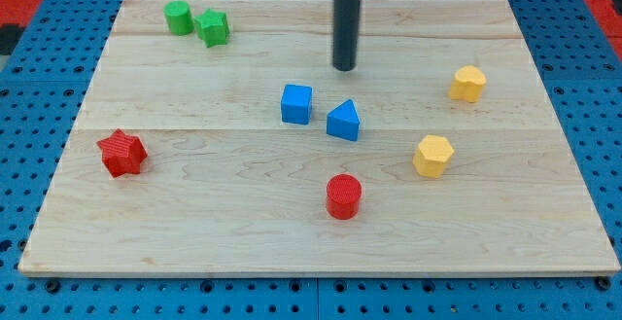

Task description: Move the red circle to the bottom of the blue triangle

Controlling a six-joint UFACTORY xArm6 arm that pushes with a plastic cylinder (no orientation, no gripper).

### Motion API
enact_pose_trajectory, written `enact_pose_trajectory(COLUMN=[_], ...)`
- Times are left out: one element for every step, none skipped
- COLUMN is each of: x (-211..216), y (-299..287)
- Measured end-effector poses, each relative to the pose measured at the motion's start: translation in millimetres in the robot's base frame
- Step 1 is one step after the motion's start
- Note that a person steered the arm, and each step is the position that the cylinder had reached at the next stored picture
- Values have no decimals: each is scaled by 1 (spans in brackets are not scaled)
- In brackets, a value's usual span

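Note:
The red circle (343, 195) stands on the wooden board (194, 213), low and just right of centre. The blue triangle (344, 122) sits straight above it in the view, about a block's width of bare wood between them. My tip (344, 68) is at the end of the dark rod coming down from the view's top. It rests on the board above the blue triangle, apart from it and far from the red circle.
A blue cube (296, 103) sits just left of the triangle. A red star (121, 153) is at the left. A green circle (178, 17) and green star (213, 27) are top left. A yellow heart and a yellow hexagon are at the right.

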State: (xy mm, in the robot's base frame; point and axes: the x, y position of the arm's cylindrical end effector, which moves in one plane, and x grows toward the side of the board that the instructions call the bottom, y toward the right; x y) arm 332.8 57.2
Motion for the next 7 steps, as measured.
enact_pose_trajectory(x=[10, 37, 54, 87, 107, 154, 215], y=[21, 43, 77, 97, 140, 163, 130])
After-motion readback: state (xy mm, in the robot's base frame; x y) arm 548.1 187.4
